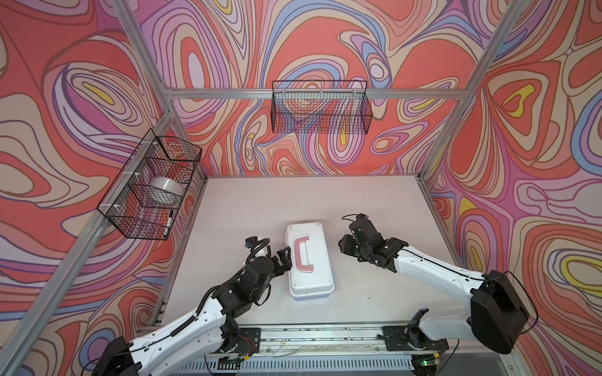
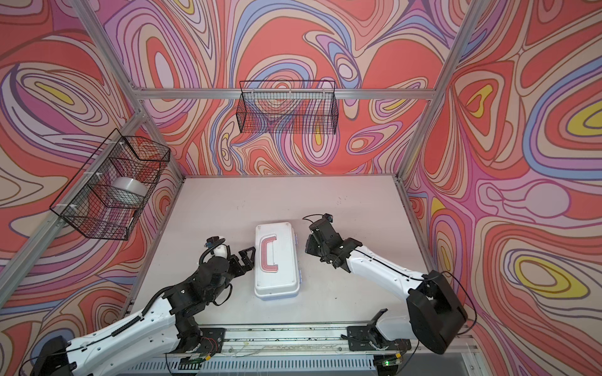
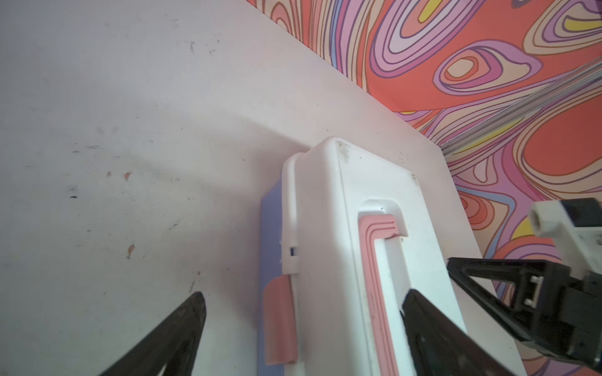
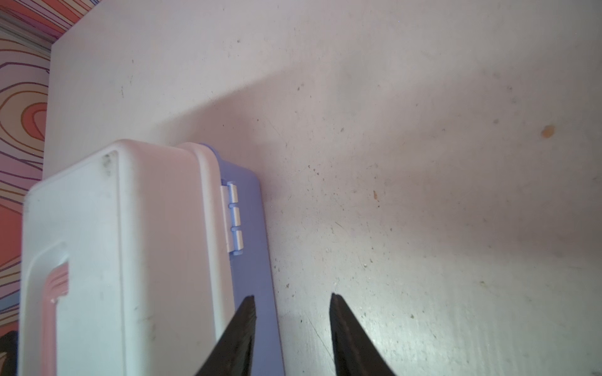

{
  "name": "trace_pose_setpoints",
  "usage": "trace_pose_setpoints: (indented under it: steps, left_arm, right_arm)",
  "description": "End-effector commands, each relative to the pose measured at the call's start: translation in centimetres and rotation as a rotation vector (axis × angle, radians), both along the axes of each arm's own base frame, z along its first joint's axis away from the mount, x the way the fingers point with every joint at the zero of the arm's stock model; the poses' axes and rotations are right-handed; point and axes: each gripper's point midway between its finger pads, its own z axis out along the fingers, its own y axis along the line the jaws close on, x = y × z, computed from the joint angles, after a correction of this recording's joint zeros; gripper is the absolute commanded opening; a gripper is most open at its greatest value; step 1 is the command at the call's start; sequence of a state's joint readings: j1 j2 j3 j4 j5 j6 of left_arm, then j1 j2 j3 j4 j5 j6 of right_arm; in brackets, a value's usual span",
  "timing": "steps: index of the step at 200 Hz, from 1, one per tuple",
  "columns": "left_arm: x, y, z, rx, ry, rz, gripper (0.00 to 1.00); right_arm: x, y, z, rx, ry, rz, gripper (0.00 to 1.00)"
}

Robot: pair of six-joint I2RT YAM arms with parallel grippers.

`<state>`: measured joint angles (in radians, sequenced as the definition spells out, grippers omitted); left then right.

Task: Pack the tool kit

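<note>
Shows the tool kit (image 1: 317,260) lying shut on the table (image 1: 260,201), near the front middle, pink handle (image 3: 374,276) facing up. Finds the left end effector (image 1: 286,258) spread wide astride the latch (image 3: 280,319), gripping nothing. Places the right end effector (image 4: 292,298) just beside the hinge (image 4: 234,218) side, narrowly parted, empty.

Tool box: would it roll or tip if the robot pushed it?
Probably not roll: the tool box lies low and flat on the table, so it would likely slide. Its smooth plastic looks stiff but maybe slippery; the pink handle seems easier to grab.
</note>
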<state>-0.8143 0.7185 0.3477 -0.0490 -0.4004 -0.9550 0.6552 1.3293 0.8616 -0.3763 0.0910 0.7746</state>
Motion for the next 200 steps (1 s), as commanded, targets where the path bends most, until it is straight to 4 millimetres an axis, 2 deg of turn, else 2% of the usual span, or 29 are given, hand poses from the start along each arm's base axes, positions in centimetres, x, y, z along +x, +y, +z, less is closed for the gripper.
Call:
trace_pose_setpoints:
  steps: [1,21,50,97,129,140,170,200]
  left_arm:
    - [-1.3,2.4,-3.0,0.041,0.082,0.066,0.94]
    - [-2.1,3.1,-5.2,0.009,0.126,0.085,0.94]
    - [-2.3,2.7,-7.9,-0.174,0.213,0.067,0.91]
    - [-2.4,1.4,-8.1,-0.254,0.281,0.018,0.86]
    - [-2.9,1.0,-10.3,-0.274,0.390,0.008,0.75]
    - [-3.2,0.7,-11.1,-0.294,0.424,0.000,0.75]
    - [-2.6,-0.9,-10.8,-0.381,0.405,-0.058,0.77]
    - [-2.3,-0.9,-10.4,-0.355,0.399,-0.062,0.80]
  right_arm:
    - [0.5,-0.5,2.7,-0.045,-0.060,0.021,0.40]
    - [0.6,0.2,4.0,-0.028,-0.070,0.061,0.40]
    - [0.0,3.6,6.4,0.126,-0.104,0.178,0.37]
    - [-0.1,6.7,9.8,0.130,-0.164,0.261,0.35]
    - [-0.4,9.4,10.8,0.198,-0.176,0.320,0.33]
    - [-0.6,10.6,11.2,0.216,-0.179,0.347,0.33]
    - [-0.6,12.4,10.8,0.210,-0.175,0.382,0.33]
    - [-0.5,12.2,10.4,0.202,-0.172,0.372,0.33]
